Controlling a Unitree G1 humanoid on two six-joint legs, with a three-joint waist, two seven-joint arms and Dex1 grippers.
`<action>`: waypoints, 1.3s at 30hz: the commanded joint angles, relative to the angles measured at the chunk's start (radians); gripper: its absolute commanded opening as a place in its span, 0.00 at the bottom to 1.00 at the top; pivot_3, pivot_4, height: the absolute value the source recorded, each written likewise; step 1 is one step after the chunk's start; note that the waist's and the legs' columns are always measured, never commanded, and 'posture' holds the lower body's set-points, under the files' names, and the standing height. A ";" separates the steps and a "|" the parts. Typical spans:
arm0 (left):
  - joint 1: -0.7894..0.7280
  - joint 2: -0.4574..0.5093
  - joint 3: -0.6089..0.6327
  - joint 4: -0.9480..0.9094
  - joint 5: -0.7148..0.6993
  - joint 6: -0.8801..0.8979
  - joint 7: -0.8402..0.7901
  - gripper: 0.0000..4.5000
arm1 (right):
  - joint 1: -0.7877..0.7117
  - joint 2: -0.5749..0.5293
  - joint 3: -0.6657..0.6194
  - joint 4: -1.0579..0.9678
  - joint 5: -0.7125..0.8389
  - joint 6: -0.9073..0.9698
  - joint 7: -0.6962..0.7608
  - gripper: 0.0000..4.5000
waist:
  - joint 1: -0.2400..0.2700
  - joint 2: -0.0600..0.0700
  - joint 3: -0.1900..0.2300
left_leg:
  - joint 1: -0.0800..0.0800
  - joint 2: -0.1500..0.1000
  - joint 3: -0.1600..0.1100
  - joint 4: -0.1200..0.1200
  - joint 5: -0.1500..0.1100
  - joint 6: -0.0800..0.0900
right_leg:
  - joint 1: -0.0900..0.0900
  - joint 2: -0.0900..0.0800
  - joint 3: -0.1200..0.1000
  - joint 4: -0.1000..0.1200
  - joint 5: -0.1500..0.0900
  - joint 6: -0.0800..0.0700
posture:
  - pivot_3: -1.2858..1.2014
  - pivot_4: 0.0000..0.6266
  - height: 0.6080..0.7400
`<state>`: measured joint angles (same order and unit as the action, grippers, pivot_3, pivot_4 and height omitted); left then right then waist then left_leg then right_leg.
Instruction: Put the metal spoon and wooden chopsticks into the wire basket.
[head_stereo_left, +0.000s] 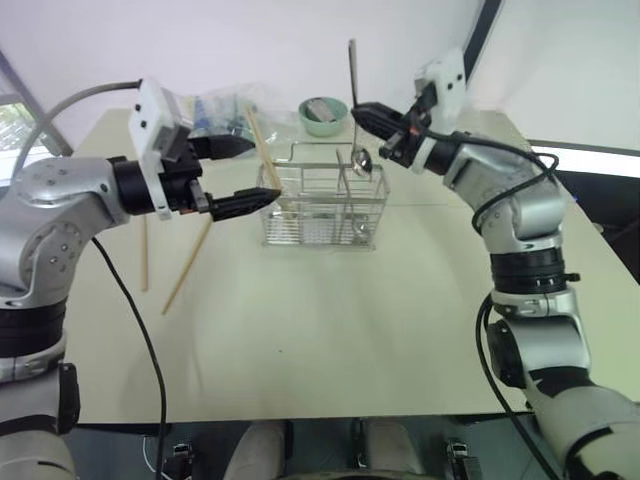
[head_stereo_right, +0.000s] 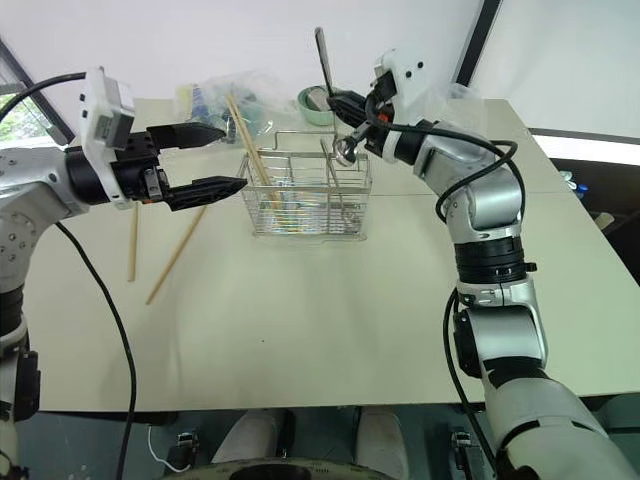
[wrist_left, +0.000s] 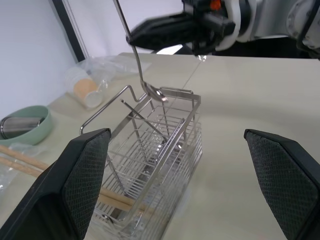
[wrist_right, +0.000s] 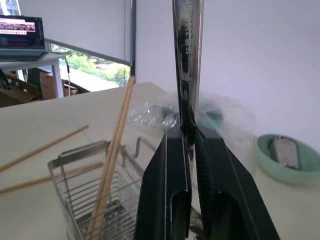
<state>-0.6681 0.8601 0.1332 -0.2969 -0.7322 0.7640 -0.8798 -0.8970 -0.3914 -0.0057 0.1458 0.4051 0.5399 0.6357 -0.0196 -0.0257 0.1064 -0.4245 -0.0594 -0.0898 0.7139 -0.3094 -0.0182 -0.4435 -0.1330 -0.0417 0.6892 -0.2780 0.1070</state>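
Now the right claw (head_stereo_left: 358, 110) pinches the spoon (head_stereo_left: 354, 100) upright, basket (head_stereo_left: 322, 208) below it; the left claw (head_stereo_left: 243, 173) gapes beside the basket.

Glossy metal spoon (head_stereo_left: 353, 95), wooden chopsticks (head_stereo_left: 262, 148), shiny wire basket (head_stereo_left: 325, 206)

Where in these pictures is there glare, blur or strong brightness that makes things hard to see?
Left wrist view: the metal spoon is smeared by motion, with a bright glint above the wire basket. Right wrist view: the spoon handle reflects the room, and the right gripper holding it looks soft. Left eye view: the wall behind the table is washed out.
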 joint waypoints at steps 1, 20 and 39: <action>0.000 0.015 0.042 -0.038 -0.012 0.006 0.010 1.00 | 0.003 0.010 -0.017 -0.039 0.006 0.003 -0.007 0.36 | 0.000 0.000 0.000 | 0.000 0.000 0.000 0.000 0.000 0.000 | 0.000 0.000 0.000 0.000 0.000 0.000 | 0.52 0.24 0.21; -0.028 0.010 0.208 0.242 0.147 0.115 0.418 1.00 | -0.017 -0.285 -0.131 -0.296 0.244 0.135 0.333 0.98 | 0.003 0.000 0.000 | 0.005 0.002 -0.002 -0.001 -0.002 0.004 | 0.001 0.006 -0.001 0.002 0.000 0.000 | 0.52 0.24 0.21; -0.406 -0.142 0.042 1.264 0.531 0.090 0.674 1.00 | 0.347 -0.406 -0.190 -0.672 0.459 0.296 0.277 0.98 | 0.033 -0.007 -0.001 | 0.012 0.002 -0.001 -0.002 -0.004 0.006 | 0.007 0.000 0.000 -0.005 0.001 0.005 | 0.52 0.24 0.21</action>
<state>-1.0207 0.7127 0.1773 0.9160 -0.2282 0.8982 -0.2126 -0.5533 -0.7831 -0.1539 -0.4879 0.8332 0.8338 0.9287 0.0133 -0.0324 0.1051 -0.4131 -0.0579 -0.0903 0.7116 -0.3137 -0.0123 -0.4370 -0.1328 -0.0421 0.6841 -0.2766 0.1119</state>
